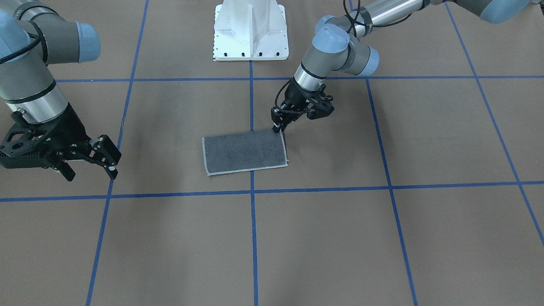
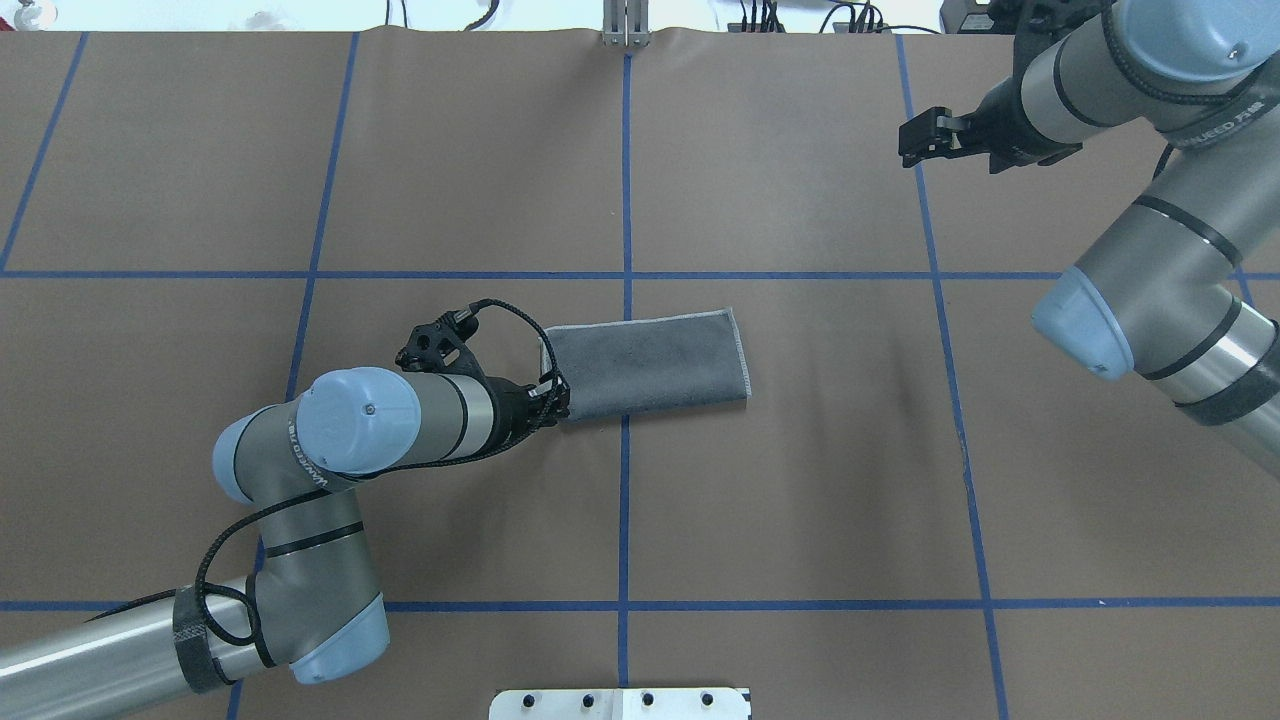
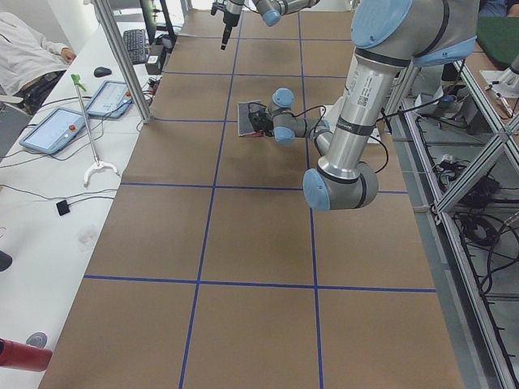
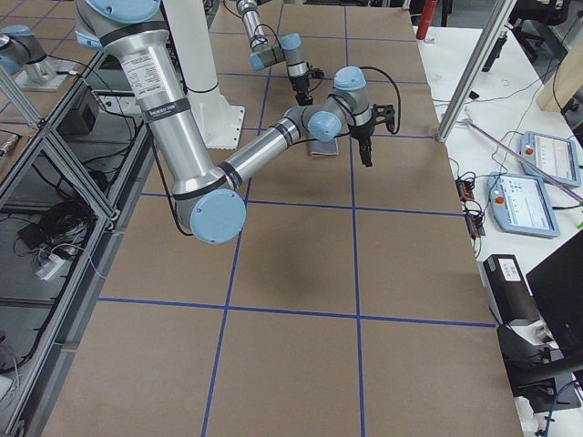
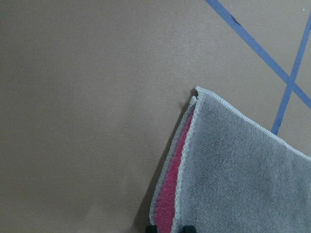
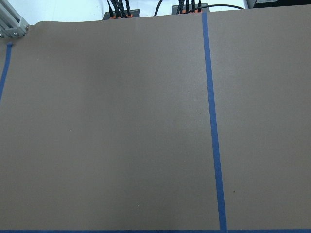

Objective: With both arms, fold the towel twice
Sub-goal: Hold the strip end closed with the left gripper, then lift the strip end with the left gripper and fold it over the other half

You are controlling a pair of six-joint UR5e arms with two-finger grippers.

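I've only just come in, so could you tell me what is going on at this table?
A two-armed robot is folding a towel. It lies on the table as a grey rectangle, folded once, with pink showing only between the layers at one end. The left arm's pincer is down at a corner on the robot's side and is still closing on it, likely for the second fold. The right arm's pincer hangs open, well off to the side.

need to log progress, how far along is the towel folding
First fold looks done: the towel lies as a grey rectangle, pink inside. In hand: the left claw at its corner, about to pinch it. To do: the second fold; the right claw hangs open, away.
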